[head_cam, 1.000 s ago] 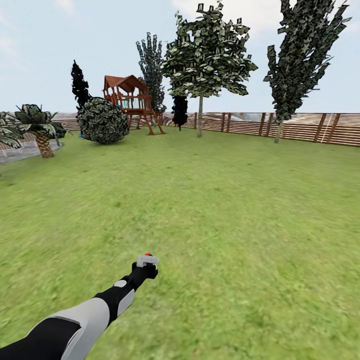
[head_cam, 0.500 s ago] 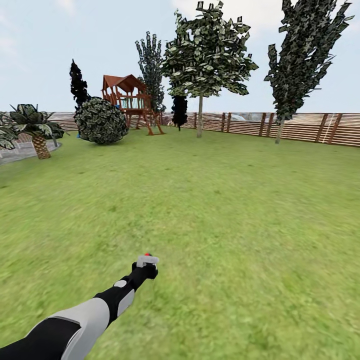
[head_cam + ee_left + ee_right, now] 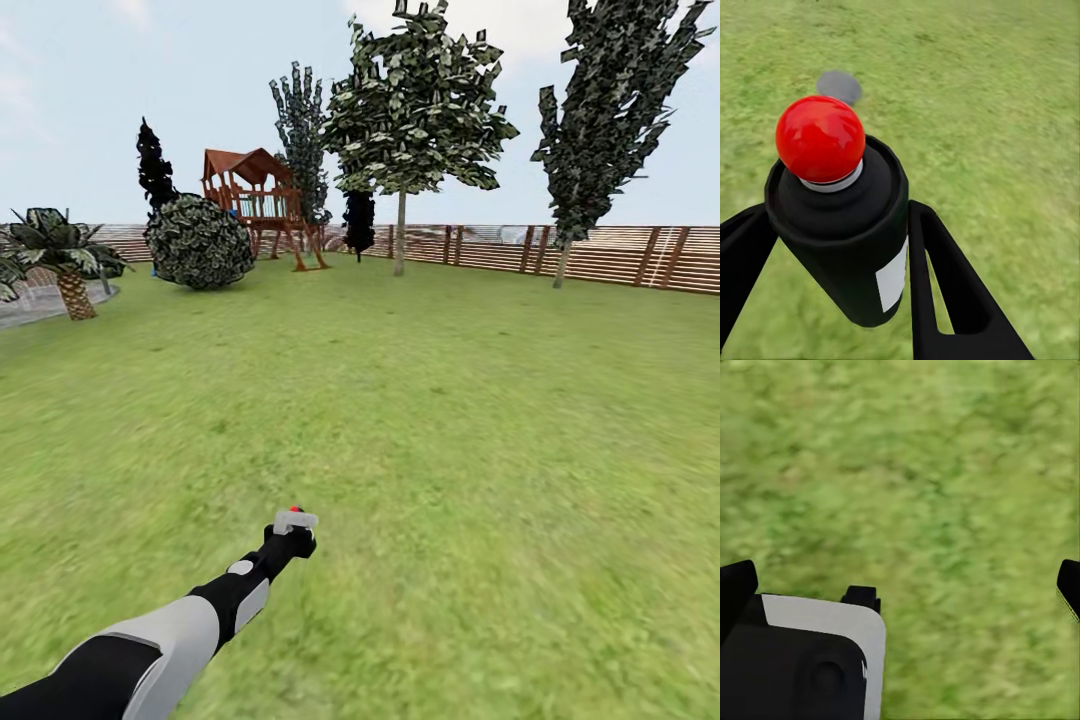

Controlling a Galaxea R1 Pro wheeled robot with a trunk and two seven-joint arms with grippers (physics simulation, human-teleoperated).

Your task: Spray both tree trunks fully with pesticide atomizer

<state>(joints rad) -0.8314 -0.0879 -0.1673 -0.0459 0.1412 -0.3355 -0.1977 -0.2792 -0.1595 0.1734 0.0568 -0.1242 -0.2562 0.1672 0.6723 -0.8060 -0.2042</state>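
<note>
- My left arm is stretched forward and low over the grass; the left gripper [image 3: 296, 522] is clamped on the small black pesticide atomizer with red top and white label [image 3: 844, 225].
- My right gripper [image 3: 900, 585] has its dark fingers spread apart above the green lawn [image 3: 450, 420].
- Far beyond the left gripper stand a leafy tree with a bare trunk [image 3: 400, 232], a brown slatted wooden fence [image 3: 610, 255] and a wooden playset [image 3: 255, 200].

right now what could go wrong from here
The trees stand far off by the fence, so spraying from here would likely miss the trunks. The left hand grips the pesticide atomizer high on its body; a jolt while driving over the grass might tilt it.
</note>
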